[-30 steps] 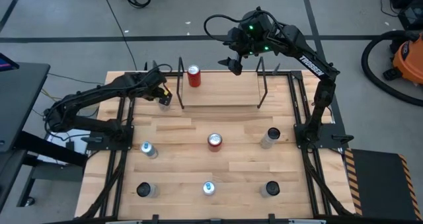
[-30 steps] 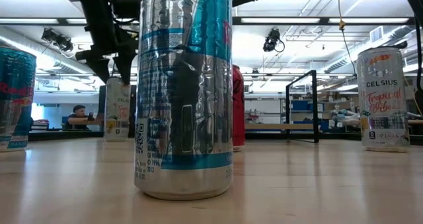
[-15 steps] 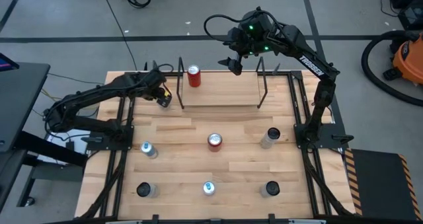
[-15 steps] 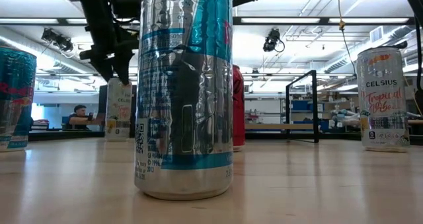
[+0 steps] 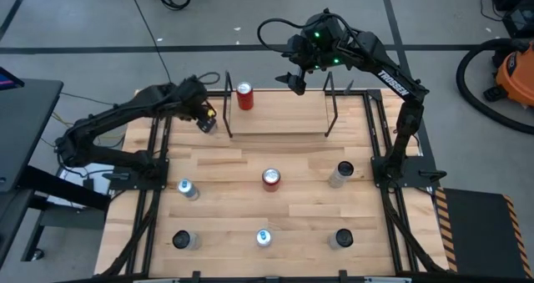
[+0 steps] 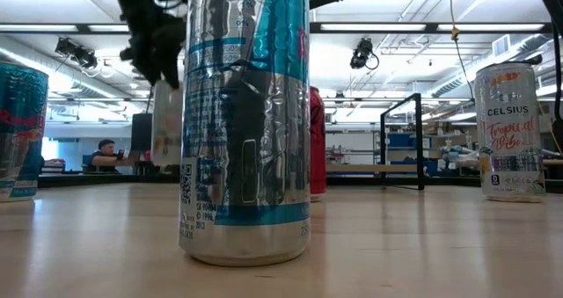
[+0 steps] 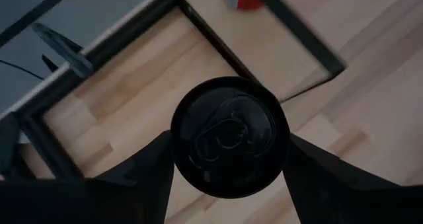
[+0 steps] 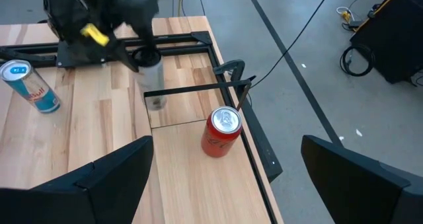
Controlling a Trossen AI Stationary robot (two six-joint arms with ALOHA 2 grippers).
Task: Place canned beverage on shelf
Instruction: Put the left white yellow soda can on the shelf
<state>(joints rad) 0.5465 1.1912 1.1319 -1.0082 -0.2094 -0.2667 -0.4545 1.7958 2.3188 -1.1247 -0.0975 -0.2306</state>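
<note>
My left gripper (image 5: 204, 121) is shut on a silver can with a black top (image 7: 229, 137), held just above the table beside the shelf's left rods. In the low view this can (image 6: 167, 122) hangs clear of the tabletop. The shelf (image 5: 279, 118), thin black rods around a light wood board, stands at the table's far middle. A red can (image 5: 244, 95) stands upright on the board's far left corner. My right gripper (image 5: 296, 83) waits open in the air over the shelf's far edge, with nothing between its fingers. My left gripper pinches the can's side wall just below its top rim (image 7: 180, 159) between its two fingers (image 7: 149, 171), one on each side. The fingers come from above, slanting down. The can hangs upright below them, lifted clear of the table.
Several other cans stand on the table's near half: a red one (image 5: 271, 178) in the middle, silver ones at left (image 5: 185, 189) and right (image 5: 340, 174), and three along the near edge. Black tube rails (image 5: 154, 149) run along both sides.
My left gripper has taken hold of the silver can and gone up with it. The can stood on the table beside the shelf before; now it hangs clear of the tabletop. My right arm has kept still.
</note>
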